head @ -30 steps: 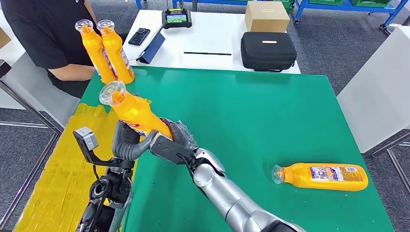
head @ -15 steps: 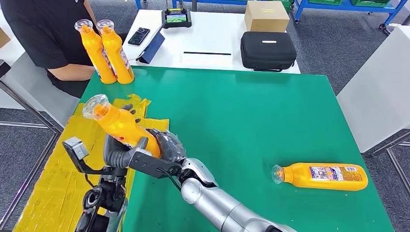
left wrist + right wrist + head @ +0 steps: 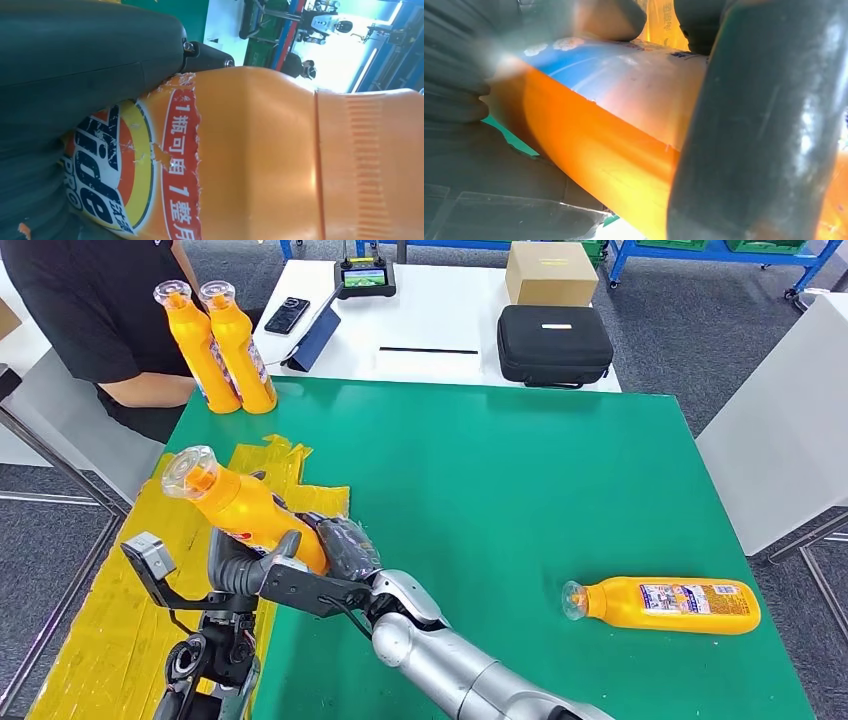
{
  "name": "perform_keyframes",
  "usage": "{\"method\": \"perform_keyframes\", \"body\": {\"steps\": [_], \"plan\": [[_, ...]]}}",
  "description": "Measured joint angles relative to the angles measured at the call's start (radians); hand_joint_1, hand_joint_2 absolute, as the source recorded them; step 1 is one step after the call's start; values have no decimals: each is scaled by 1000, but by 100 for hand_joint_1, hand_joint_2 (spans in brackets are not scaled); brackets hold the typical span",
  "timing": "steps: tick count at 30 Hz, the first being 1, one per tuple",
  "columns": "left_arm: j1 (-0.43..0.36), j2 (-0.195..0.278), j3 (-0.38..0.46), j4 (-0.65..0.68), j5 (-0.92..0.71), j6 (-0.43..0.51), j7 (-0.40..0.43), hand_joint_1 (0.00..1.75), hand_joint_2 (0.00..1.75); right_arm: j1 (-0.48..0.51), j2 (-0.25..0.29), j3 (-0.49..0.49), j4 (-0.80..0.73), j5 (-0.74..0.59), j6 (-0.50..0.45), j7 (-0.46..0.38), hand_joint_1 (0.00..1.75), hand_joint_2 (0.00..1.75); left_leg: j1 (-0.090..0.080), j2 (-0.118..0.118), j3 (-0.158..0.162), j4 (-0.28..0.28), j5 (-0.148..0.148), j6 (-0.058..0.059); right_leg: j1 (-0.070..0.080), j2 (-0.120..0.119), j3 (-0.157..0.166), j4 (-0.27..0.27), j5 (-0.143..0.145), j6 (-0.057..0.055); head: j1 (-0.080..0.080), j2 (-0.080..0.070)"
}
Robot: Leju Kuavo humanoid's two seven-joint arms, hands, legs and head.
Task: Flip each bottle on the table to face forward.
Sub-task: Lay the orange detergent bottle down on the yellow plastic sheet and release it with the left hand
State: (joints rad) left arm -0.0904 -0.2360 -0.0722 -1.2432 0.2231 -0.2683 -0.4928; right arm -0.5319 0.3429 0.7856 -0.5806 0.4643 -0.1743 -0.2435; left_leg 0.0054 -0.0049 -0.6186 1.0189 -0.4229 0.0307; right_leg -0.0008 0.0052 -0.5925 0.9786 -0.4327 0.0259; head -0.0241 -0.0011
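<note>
Change: held bottle (image 3: pixel 245 510) has shifted left and lower over the last second, its clear cap now tilted toward the far left above the yellow sheet (image 3: pixel 110 610); both arms moved with it.
Held bottle: orange, clear cap, contents not visible through the opaque body; tilted, clear of the desk (image 3: pixel 520 490), at the near left edge. Left wrist view shows its torn red-and-blue front label (image 3: pixel 130 170).
Left robot hand (image 3: pixel 245 565): wrapped around the lower body of the held bottle from the left side.
Right robot hand (image 3: pixel 335 555): reaches across from the right and grips the same bottle; its dark fingers (image 3: pixel 749 125) lie across the orange body in the right wrist view.
Lying bottle (image 3: pixel 665 604): on its side on the green desk, near right, cap pointing left, printed label facing up.
Standing bottles (image 3: pixel 220 345): two, upright, touching each other, at the far left corner of the desk, beside a person (image 3: pixel 90 310) in black.
Far white desk (image 3: pixel 430 325): carries a black case (image 3: pixel 555 344), a cardboard box (image 3: pixel 551 274), a phone (image 3: pixel 288 315) and a controller with a screen (image 3: pixel 365 278).
</note>
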Motion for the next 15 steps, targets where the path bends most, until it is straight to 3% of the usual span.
{"method": "perform_keyframes", "body": {"steps": [8, 12, 15], "plan": [[51, 3, 10, -58, -1, 5, 0, 175, 175, 1, 0, 31, 2, 7, -8, -9, 175, 175, 0, 0, 0, 0, 0, 0, 0, 0, -1, 0, 0, 0, 0, 0], [62, 3, 14, -70, -4, 6, -1, 175, 175, 3, 0, 40, 6, 19, -19, -14, 0, 0, 0, 0, 0, 0, 0, 0, 0, 0, -1, 0, 0, 0, 0, 0], [63, 9, 8, -79, -102, 85, -24, 175, 175, 31, -20, 32, -16, -3, -98, -54, 0, 0, 0, -1, 0, 0, 0, 0, 0, -1, -1, -1, 0, 0, 0, 0]]}}
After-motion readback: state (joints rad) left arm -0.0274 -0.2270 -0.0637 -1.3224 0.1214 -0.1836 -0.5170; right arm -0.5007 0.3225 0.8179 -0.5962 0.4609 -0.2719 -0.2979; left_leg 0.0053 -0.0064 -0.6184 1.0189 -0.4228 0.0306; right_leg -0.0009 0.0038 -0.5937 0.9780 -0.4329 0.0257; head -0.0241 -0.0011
